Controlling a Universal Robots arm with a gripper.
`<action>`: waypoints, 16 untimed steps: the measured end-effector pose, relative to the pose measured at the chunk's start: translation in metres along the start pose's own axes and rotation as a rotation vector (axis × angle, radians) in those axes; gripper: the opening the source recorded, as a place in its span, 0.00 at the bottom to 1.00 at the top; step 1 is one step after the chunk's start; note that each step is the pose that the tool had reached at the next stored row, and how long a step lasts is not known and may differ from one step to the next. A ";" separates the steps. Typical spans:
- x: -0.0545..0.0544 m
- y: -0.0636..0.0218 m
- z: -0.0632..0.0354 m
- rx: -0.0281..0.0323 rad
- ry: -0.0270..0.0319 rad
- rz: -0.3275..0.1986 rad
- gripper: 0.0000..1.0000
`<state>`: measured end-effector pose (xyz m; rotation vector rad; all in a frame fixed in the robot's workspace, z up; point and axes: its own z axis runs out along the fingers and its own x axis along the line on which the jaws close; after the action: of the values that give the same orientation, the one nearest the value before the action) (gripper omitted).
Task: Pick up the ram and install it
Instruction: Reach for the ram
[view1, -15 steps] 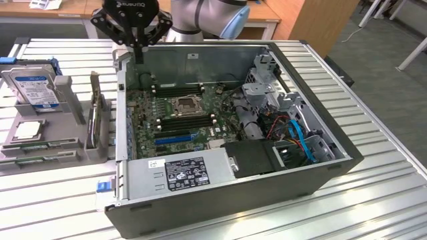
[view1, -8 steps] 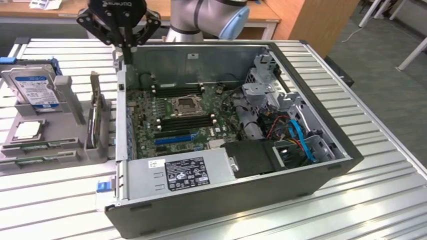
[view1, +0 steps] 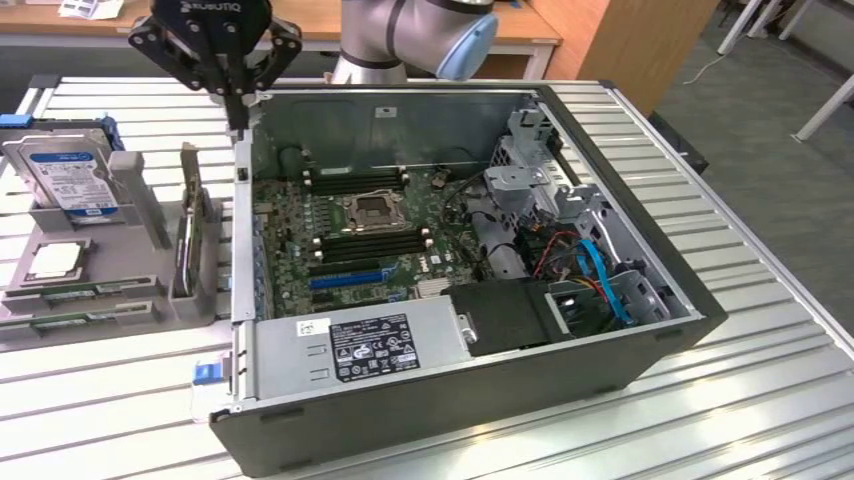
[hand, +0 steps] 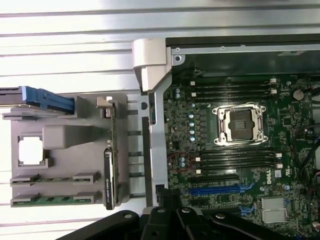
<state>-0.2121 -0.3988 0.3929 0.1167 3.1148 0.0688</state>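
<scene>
The claw (view1: 239, 120) is held closed (nothing in it) above a wall of the computer case (view1: 441, 430); the ram (view1: 67, 296) is seen lying in the gray holder (view1: 140, 195).

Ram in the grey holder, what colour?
The ram is green; the wrist view shows it best.

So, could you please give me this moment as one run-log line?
claw: shut, empty, over case edge | ram: lying in grey holder | memory slots: bare
</scene>
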 end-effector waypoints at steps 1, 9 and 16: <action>0.002 -0.0002 0.0000 0.0000 -0.0001 0.000 0.10; 0.019 -0.0014 -0.0004 0.0000 0.0000 0.000 0.10; 0.034 -0.0026 -0.0008 0.0000 -0.0001 0.000 0.10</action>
<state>-0.2465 -0.3989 0.3928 0.1166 3.1147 0.0688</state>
